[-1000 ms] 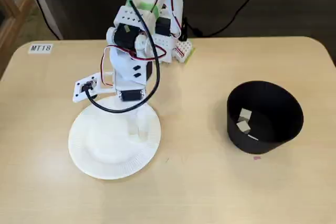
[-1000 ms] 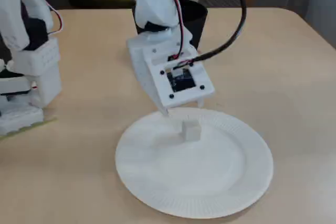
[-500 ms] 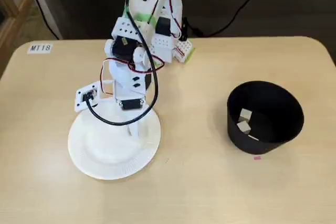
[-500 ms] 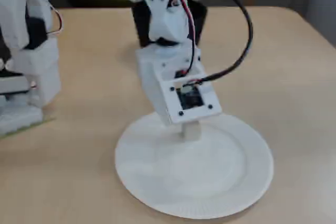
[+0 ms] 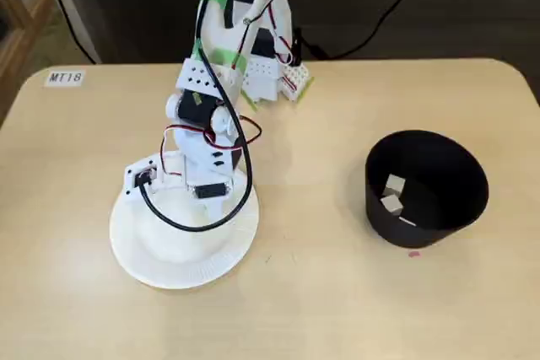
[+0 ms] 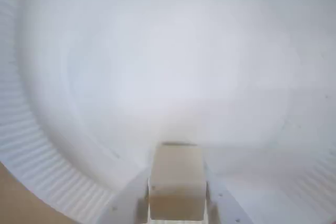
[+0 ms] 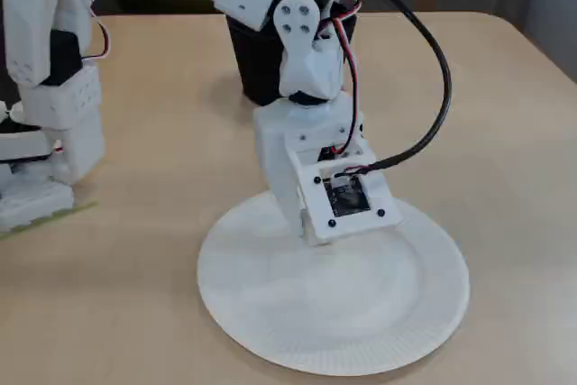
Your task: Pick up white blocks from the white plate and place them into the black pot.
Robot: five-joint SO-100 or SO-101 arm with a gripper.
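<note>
The wrist view looks straight down on a cream white block (image 6: pixel 177 187) resting on the white plate (image 6: pixel 47 145). My gripper (image 6: pixel 177 172) holds it, with one white finger pressed against each side. Seen from above, the arm's wrist (image 5: pixel 207 176) is bent low over the right half of the plate (image 5: pixel 135 250) and hides both the fingers and this block. The camera mount (image 7: pixel 347 200) hides them in a fixed view from the side, above the plate (image 7: pixel 270 340). The black pot (image 5: pixel 396 229) stands to the right with two white blocks (image 5: pixel 394 184) inside. Behind the arm, the pot (image 7: pixel 252 69) shows again.
The arm's base (image 5: pixel 261 73) with green tape stands at the table's back edge, with black cables behind it. It also rises at the left as the base (image 7: pixel 45 105). A label (image 5: pixel 65 77) sits at the back left. A small pink mark (image 5: pixel 413 253) lies in front of the pot.
The arm has come down from above the plate onto the block. The block showed below the camera mount in the side view and is now hidden behind it.
</note>
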